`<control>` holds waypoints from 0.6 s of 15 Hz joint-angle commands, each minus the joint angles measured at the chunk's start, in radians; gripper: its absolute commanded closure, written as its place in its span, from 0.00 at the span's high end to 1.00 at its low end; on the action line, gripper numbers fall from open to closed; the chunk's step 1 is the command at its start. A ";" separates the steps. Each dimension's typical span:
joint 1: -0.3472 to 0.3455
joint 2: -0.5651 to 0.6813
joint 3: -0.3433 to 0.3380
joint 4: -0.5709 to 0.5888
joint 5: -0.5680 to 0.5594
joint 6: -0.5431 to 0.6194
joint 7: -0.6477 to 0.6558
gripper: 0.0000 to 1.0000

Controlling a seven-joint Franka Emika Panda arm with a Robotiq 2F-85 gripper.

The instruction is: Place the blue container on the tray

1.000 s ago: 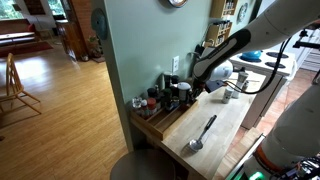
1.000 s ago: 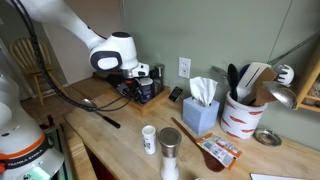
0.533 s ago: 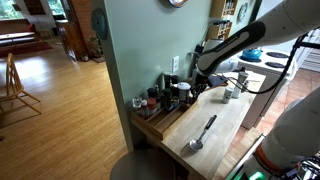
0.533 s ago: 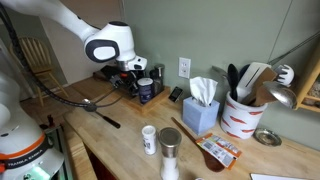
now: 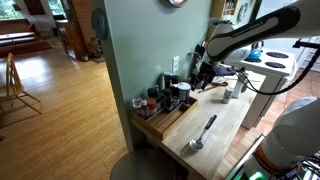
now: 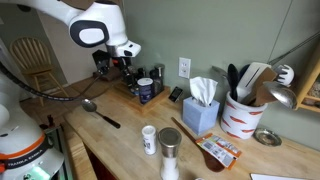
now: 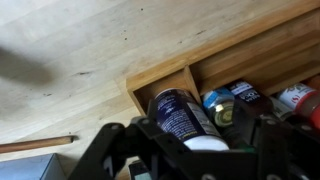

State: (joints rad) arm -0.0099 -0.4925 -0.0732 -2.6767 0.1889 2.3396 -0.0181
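The blue container (image 7: 183, 112) is dark blue with a white top and stands upright in the end compartment of the wooden tray (image 7: 160, 74). It also shows in both exterior views (image 5: 184, 92) (image 6: 146, 90), at the end of the tray (image 5: 163, 121) (image 6: 126, 95) beside several dark spice jars (image 7: 232, 98). My gripper (image 7: 190, 152) hangs above the container, open, with one dark finger out to each side and nothing held. In both exterior views the gripper (image 5: 201, 75) (image 6: 119, 68) is raised clear of the jars, close to the wall.
A metal spoon (image 5: 203, 133) (image 6: 100, 109) lies on the wooden counter in front of the tray. A tissue box (image 6: 200, 110), a utensil crock (image 6: 243, 116) and two shakers (image 6: 150, 139) stand further along. A blue kettle is behind the arm.
The gripper has opened and lifted up and away from the blue container, which stays standing in the tray. The arm has swung higher along the wall.
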 commanded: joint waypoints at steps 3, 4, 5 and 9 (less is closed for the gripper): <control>-0.024 -0.201 -0.023 -0.082 0.035 -0.049 0.047 1.00; -0.025 -0.220 -0.039 -0.092 0.044 -0.048 0.028 1.00; -0.022 -0.231 -0.060 -0.098 0.055 -0.050 0.004 1.00; -0.003 -0.205 -0.093 -0.073 0.074 -0.036 -0.083 0.99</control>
State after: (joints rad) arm -0.0083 -0.6984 -0.1717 -2.7510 0.2602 2.3066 -0.1001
